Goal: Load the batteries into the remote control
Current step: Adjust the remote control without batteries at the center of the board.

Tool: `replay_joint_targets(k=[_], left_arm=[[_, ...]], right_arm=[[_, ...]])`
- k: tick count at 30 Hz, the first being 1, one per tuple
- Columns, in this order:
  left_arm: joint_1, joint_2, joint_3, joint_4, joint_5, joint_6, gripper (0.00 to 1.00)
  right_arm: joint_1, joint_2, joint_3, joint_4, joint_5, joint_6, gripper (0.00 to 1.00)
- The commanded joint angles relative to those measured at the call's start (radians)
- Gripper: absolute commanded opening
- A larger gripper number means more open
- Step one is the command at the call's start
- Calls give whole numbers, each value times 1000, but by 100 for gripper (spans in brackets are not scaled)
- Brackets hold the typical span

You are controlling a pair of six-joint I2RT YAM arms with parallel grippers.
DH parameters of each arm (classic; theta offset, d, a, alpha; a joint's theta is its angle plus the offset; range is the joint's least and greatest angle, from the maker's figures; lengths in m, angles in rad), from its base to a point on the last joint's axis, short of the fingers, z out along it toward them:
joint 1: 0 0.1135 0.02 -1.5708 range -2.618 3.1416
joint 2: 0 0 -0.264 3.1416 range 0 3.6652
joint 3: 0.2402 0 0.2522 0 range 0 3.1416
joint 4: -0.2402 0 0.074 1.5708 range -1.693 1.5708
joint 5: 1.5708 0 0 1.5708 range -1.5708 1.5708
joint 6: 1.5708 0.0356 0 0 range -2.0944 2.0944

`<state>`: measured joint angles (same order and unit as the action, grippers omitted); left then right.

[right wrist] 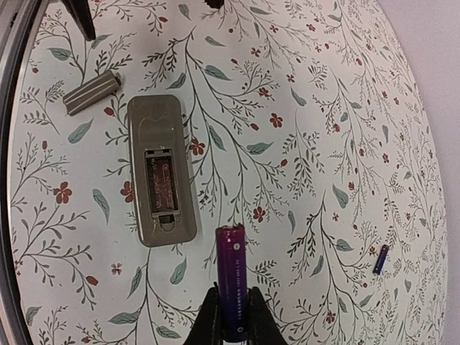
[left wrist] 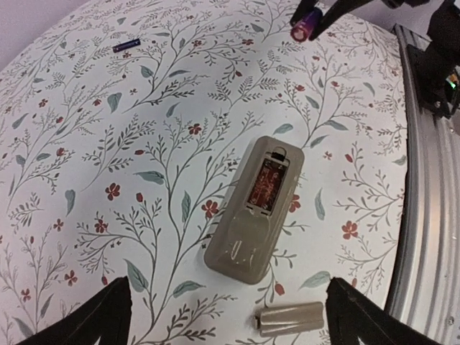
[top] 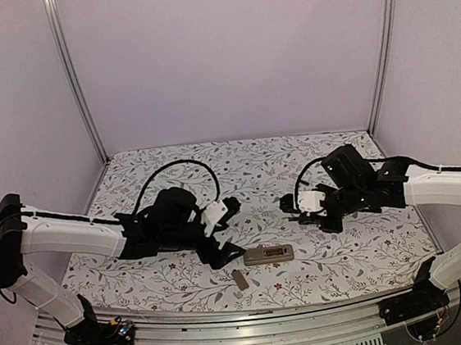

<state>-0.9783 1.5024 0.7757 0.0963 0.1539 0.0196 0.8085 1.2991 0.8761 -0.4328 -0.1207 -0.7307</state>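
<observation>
Purple battery [right wrist: 231,266] juts lengthwise from the pinching right end effector [right wrist: 231,320]; left end effector [left wrist: 226,295] spread.

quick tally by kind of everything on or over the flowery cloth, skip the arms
batteries: 2 (gripped battery, loose battery)
remote control: 1
battery cover: 1
total: 4

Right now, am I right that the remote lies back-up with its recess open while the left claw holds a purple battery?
Not quite: the right claw holds the purple battery, as the right wrist view shows. The remote does lie back-up, recess open.
</observation>
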Motion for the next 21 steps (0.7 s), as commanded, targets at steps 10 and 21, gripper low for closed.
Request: replay_joint_targets(k=[10,21], left_arm=[[6,372,198,53,187,266,100],[15,468,254,-11,224,270,86]], right_arm=[[-87,-29,-94,72,-107,-9,0],[-90,-29,-89,82,-125,-9,0]])
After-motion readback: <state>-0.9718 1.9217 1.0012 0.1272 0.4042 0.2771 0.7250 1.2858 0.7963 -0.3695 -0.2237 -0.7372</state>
